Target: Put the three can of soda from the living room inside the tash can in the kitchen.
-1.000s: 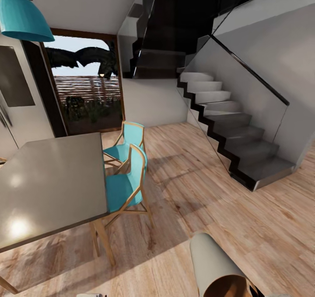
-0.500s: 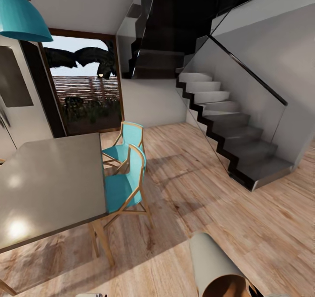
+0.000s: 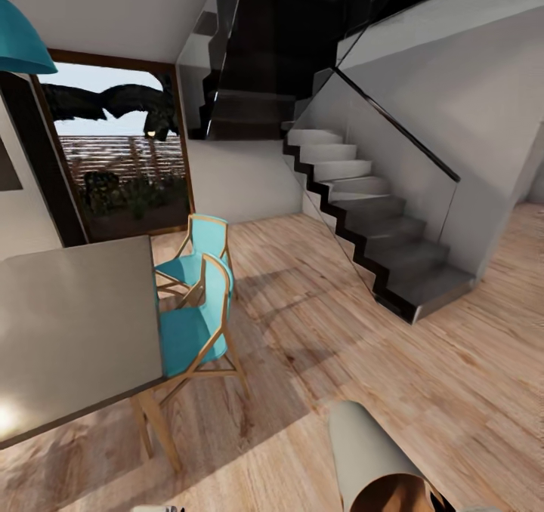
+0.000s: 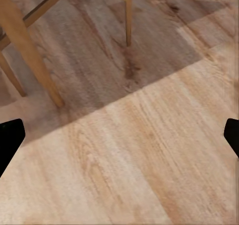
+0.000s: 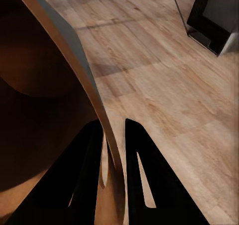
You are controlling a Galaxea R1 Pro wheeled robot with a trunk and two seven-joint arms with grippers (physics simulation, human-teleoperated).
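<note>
Carrying the tash can [image 3: 370, 459] past the table [image 3: 68, 323]
Right claw [image 5: 113, 160] is pinching the bin's rim, its brown inside looking empty; left claw [image 4: 119, 135] is hanging spread wide over wood floor [image 4: 149, 150].

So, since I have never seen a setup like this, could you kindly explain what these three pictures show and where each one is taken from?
These are simulator renders from a wheeled two-armed robot. The large picture comes from its head camera, looking over a wood floor toward a staircase, with a grey table and two turquoise chairs on the left. The other two come from cameras on the wrists. The left wrist view shows the left gripper open, its dark fingertips at the picture's edges, above the floor and chair legs. The right wrist view shows the right gripper pinching the rim of the trash can, grey outside and brown inside. The head view shows that bin carried on its side.
</note>
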